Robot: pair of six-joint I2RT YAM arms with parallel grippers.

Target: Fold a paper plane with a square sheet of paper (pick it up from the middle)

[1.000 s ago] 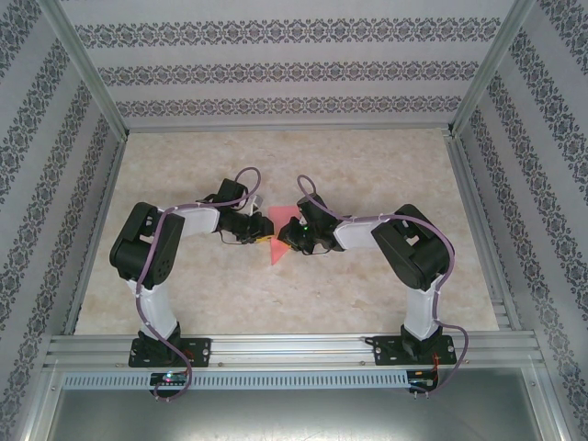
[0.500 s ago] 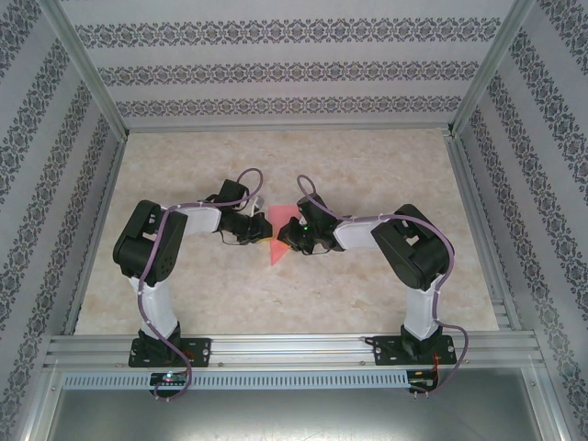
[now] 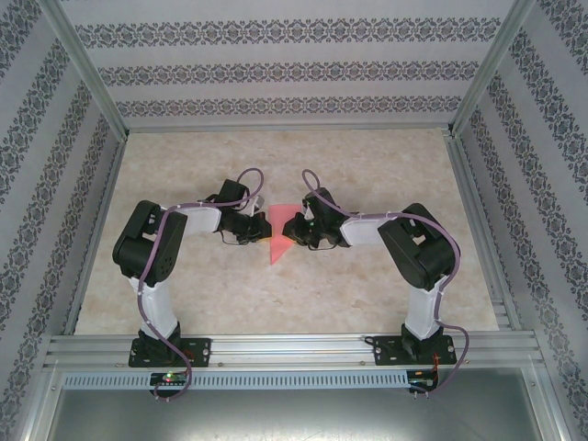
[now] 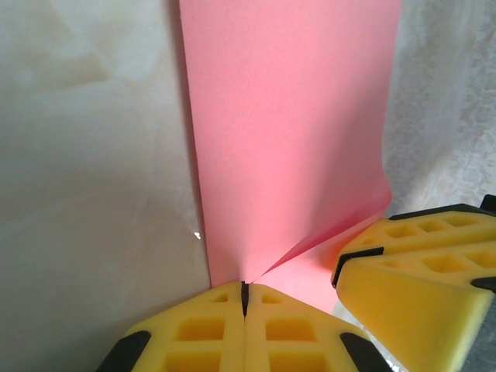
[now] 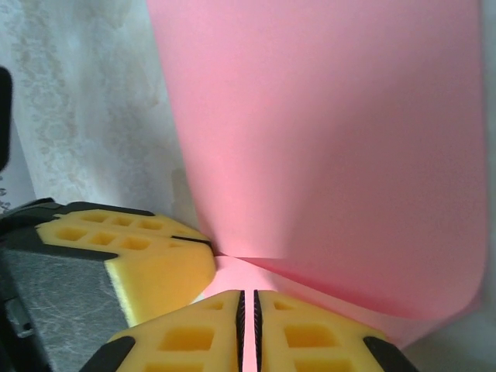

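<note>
Thin salmon-pink paper square pinched at centre of tabletop
Left fingers clench it, right fingers are slightly open; your wrist views reveal its lifted fold.

The salmon-pink sheet is picked out near the middle of the worktop, plain and unmarked, and from above it is read as a folded shape, broad at the far end and drawn to a point toward the near edge. It is pinched at one edge by the closed left claw and at the opposite side the right claw is held slightly open. Between them its surface is seen smooth and bowed, with a soft diagonal bend running out from the left pinch.
</note>
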